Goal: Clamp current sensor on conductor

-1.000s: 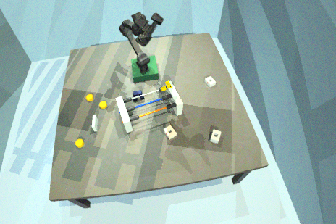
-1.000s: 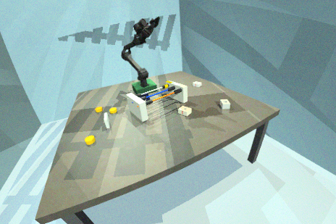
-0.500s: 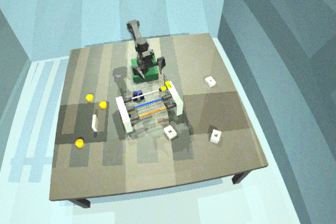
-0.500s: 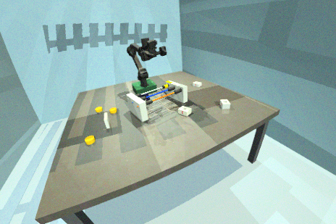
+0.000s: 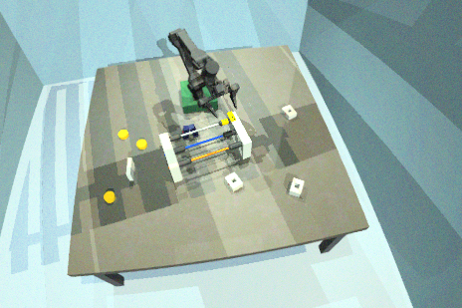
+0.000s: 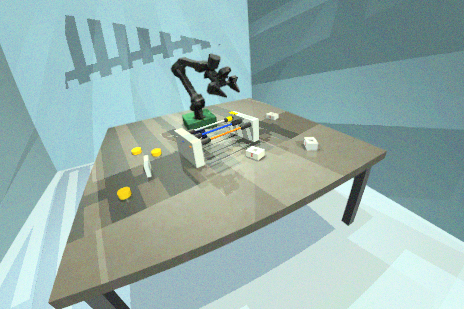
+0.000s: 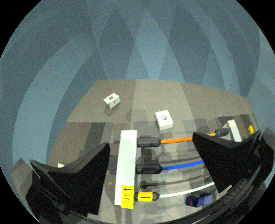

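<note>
The dark blue sensor [image 5: 187, 131] [image 7: 206, 200] stands on the table beside the white conductor [image 5: 204, 129] [image 6: 212, 125] [image 7: 188, 192], near its left end in the top view. Whether its jaw is open is too small to tell. A yellow marker [image 5: 231, 117] [image 7: 127, 196] sits on the right end block, and a yellow tag [image 5: 225, 122] [image 7: 145, 196] is on the white conductor's end; the lettering is hard to read. My gripper [image 5: 226, 110] [image 6: 232, 94] [image 7: 153, 143] is open and empty, above the rack's right end, away from the sensor.
Blue [image 5: 205, 142] and orange [image 5: 210, 154] conductors run alongside, between white end blocks [image 5: 170, 157] [image 5: 242, 136]. White blocks with holes [image 5: 234, 181] [image 5: 296, 187] [image 5: 289, 112], yellow discs [image 5: 122, 135] [image 5: 141, 145] [image 5: 110, 196] and an upright white plate [image 5: 130, 169] stand around the rack.
</note>
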Robot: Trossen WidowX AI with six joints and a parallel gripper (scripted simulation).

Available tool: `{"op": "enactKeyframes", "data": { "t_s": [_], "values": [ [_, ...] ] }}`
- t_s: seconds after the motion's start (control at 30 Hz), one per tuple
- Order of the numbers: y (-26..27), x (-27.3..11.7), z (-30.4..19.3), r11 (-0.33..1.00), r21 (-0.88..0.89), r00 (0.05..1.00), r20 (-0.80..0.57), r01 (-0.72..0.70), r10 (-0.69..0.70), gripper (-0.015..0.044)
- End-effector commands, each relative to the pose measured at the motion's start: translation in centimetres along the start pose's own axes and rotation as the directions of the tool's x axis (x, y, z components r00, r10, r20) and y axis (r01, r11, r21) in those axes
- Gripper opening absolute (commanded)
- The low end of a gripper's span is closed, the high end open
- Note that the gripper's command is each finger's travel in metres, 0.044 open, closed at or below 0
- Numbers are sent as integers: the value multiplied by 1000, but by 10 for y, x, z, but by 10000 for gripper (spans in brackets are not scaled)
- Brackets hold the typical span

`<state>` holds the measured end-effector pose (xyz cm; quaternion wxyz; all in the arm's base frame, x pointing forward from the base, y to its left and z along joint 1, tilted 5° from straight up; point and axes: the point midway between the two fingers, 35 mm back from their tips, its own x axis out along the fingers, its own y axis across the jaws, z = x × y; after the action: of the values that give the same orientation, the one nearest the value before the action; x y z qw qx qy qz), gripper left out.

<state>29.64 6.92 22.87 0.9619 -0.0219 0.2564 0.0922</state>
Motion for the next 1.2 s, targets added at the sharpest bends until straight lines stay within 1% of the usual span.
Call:
{"op": "enactKeyframes", "data": {
  "t_s": [0.0, 0.07, 0.13, 0.97, 1.17],
  "values": [
    [42, -26, -63, 989, -108, 912, -407, -102, 49, 440],
    [48, -41, -82, 979, -154, 854, -520, -133, 34, 440],
    [50, -48, -89, 973, -176, 825, -565, -147, 23, 440],
    [48, -48, -90, 974, -176, 822, -569, -144, 19, 440],
    [-7, -31, -99, 988, -154, 761, -644, -30, -77, 440]
  ]
}}
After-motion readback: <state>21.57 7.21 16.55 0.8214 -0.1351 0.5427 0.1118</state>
